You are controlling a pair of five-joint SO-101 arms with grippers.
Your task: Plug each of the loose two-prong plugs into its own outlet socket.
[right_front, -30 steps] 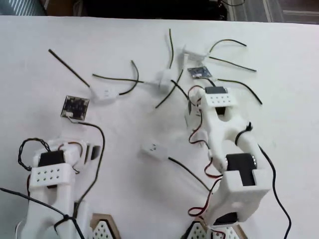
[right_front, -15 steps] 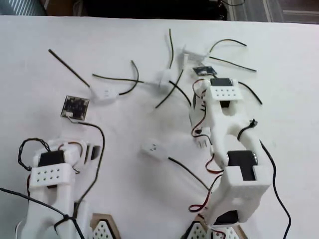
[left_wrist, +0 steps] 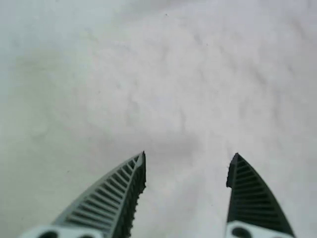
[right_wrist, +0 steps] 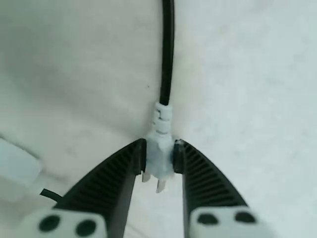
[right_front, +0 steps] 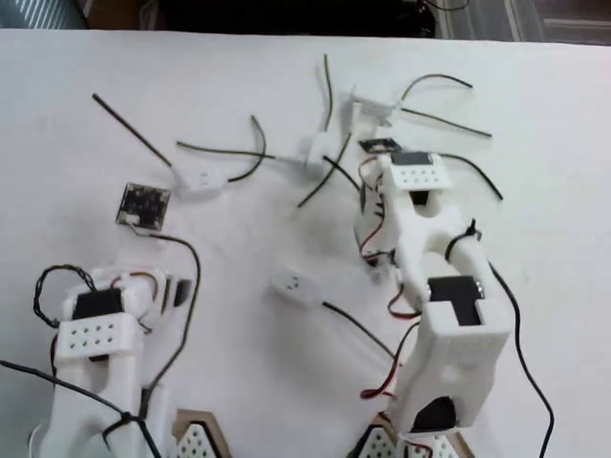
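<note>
Right fingers [right_wrist: 119, 183] are clamping a white ribbed two-prong plug [right_wrist: 159, 148], upper right-centre of high view | long axis lying along fingers, prongs pointing wristward, black cable [right_wrist: 167, 49] trailing away | left fingers [left_wrist: 124, 191] gaping apart over white worktop [left_wrist: 148, 74].

The plug [right_wrist: 159, 159] sits in the right tool [right_wrist: 159, 144], beyond a socket [right_front: 294, 286] lying on the table [right_front: 86, 57].

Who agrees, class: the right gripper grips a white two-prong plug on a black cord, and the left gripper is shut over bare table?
Wrong: the left wrist view shows the left gripper open over bare table. The right gripper does grip the plug.
</note>
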